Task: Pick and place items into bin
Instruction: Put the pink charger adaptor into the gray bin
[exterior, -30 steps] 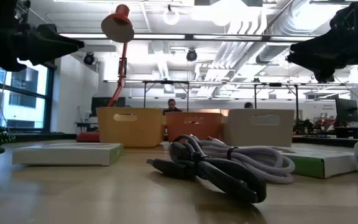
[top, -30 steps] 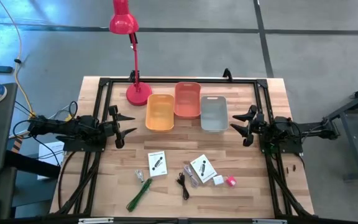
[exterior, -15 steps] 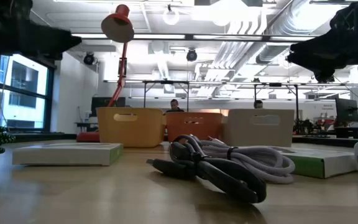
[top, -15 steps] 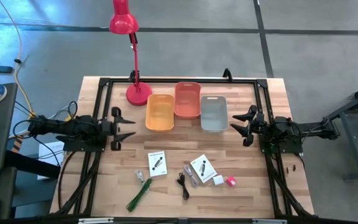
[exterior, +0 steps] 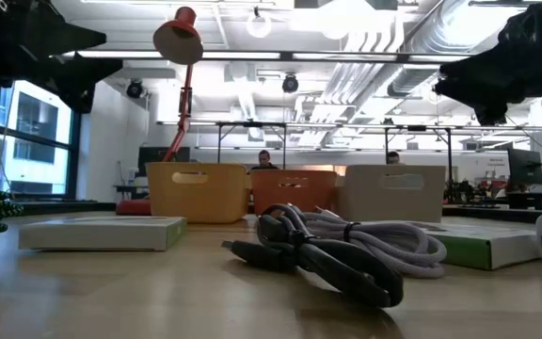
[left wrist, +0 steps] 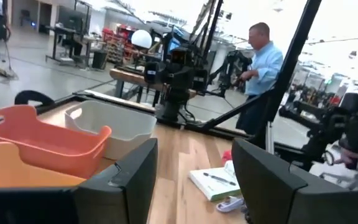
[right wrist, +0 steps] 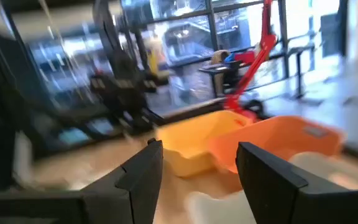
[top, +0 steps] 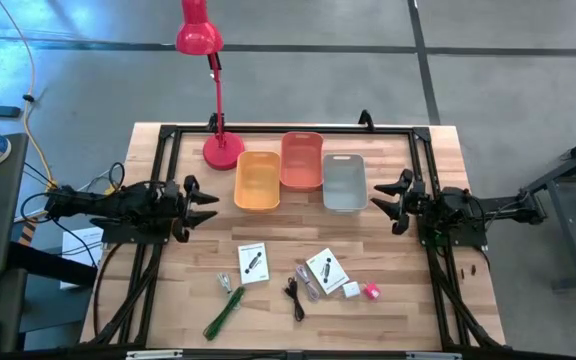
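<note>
The items lie in a loose row near the table's near edge: two white cards with black print (top: 252,262) (top: 325,270), a green cable bundle, a black cable (top: 295,293), a white cube (top: 352,289) and a pink cube (top: 371,292). A small clear packet (top: 225,281) lies by the green bundle. My left gripper (top: 206,208) hovers open above the table's left side, pointing right, near the yellow bin (top: 257,180). My right gripper (top: 386,201) hovers open at the right, beside the grey bin (top: 343,181). Neither touches anything.
Three bins stand side by side toward the far edge: yellow, orange (top: 302,159) and grey. A red desk lamp (top: 223,151) stands left of them. A black frame (top: 288,129) borders the table. Bare wood lies between bins and items. People show in the room behind.
My left gripper has turned about its long axis, so its fingers now spread differently in the high view, but it has barely shifted. The right arm and all items have kept still.
</note>
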Tool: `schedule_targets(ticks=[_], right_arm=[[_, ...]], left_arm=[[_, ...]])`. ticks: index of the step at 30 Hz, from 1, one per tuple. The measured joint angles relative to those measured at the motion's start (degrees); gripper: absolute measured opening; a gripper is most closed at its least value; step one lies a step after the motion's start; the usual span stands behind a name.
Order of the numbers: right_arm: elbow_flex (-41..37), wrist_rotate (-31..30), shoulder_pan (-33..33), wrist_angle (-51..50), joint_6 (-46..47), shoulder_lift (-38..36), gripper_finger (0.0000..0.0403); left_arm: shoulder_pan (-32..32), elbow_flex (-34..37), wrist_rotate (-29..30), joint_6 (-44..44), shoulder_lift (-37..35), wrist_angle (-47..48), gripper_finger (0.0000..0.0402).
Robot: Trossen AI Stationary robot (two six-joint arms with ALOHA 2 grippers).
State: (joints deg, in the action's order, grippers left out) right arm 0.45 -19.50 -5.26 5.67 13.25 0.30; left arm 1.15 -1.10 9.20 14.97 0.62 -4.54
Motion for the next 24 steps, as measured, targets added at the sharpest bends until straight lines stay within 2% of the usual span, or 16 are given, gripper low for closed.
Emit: schedule_targets(ticks=[6,11,13,16,18,20,24], right_arm=[[0.03,0.21,0.00,8.70,23.14,0.01,0.0194],[0.92,0.82,0.00,10.34,29.44,0.02,0.0194],[1.11,0.61,0.02,10.84,30.44,0.01,0.0194],[1.10,-5.52,0.39,11.03,29.47,0.02,0.0194],[1.11,-9.42,0.44,13.37,35.73,0.02,0.0194],[1.11,-7.95,0.48,15.56,37.78,0.13,0.0194],[1.24,4.36,-0.24,20.63,41.65,3.03,0.0194]], left_arm=[[0.00,0.00,-1.81,7.52,0.00,-0.02,0.0193],[0.00,0.00,0.07,7.79,0.00,-0.04,0.0193],[0.01,0.00,3.41,7.77,0.00,0.00,0.0193],[-0.02,0.00,7.70,7.80,0.00,0.62,0.0193],[0.00,0.00,7.78,8.88,0.00,0.79,0.0193],[0.00,0.00,3.13,12.12,0.00,0.76,0.0193],[0.04,0.00,-10.76,16.05,0.23,-1.96,0.0193]])
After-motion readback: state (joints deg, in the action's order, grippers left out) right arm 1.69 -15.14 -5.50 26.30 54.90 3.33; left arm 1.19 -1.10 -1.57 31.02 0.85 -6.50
